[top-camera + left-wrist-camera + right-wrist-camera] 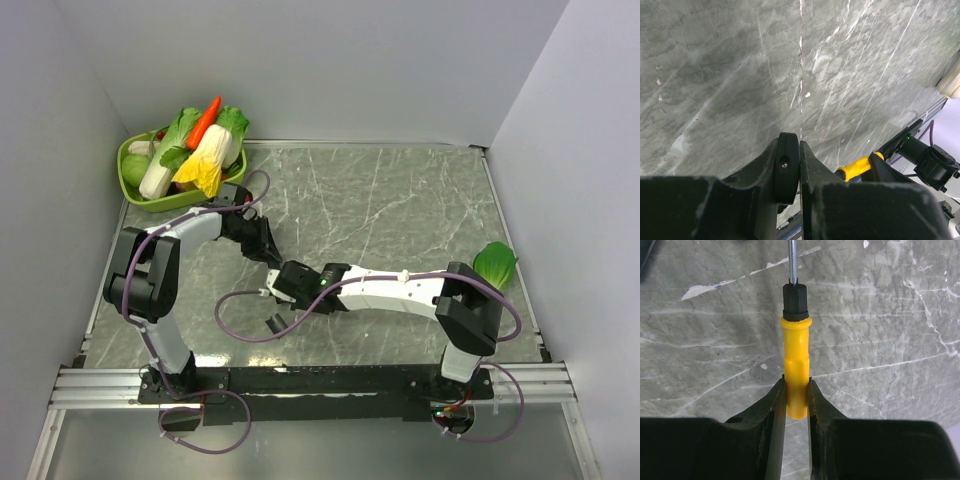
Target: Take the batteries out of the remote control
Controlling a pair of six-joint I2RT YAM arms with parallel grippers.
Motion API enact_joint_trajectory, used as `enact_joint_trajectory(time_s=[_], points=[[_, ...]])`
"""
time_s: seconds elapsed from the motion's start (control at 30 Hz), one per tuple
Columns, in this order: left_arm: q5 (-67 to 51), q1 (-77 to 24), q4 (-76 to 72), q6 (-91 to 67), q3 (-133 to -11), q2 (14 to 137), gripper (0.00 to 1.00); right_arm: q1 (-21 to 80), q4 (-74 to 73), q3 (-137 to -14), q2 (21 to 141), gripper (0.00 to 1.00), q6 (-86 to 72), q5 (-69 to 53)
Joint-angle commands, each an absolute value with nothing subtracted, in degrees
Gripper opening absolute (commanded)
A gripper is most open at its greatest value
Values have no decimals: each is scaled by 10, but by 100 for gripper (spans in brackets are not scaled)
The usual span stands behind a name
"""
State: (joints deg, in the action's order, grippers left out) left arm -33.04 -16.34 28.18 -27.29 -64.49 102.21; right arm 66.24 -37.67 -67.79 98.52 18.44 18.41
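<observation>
The left gripper (788, 144) is clamped on the slim flat black plastic remote control (787, 172), holding it edge-on above the grey marble-patterned table (400, 200), near its middle. The right gripper (796, 384) pinches the yellow plastic handle of a small screwdriver (796, 347). Its black collar and thin metal shaft point away from the fingers and out of the wrist view — whether the tip touches the remote cannot be told. The step looks like opening the battery compartment with the tool. To do it well, the left arm should hold the remote steady and square while the right arm lines the shaft up on its own axis. Light pressure should stop the tip slipping or pushing the remote out of the pinch. A short black piece (273, 323) lies on the table nearer the bases. In the far left corner a lime-green plastic basket (128, 165) is heaped with toy vegetables — an orange carrot (204, 121), leafy greens (180, 128) and a white-and-yellow cabbage (200, 165). No battery shows in it. A loose green leaf toy (495, 263) lies by the right wall.
</observation>
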Motion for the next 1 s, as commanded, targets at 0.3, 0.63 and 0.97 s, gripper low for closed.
enact_joint_trajectory(time_s=[0.3,0.63,0.97], points=[[-325,-166,287,-280,-647,1020,1,665,-396,-664,964,0,164,194],[-339,-166,278,-285,-642,1021,1,667,-381,-674,982,0,163,180],[-338,-166,277,-287,-646,1027,1,677,-383,-692,994,0,163,172]])
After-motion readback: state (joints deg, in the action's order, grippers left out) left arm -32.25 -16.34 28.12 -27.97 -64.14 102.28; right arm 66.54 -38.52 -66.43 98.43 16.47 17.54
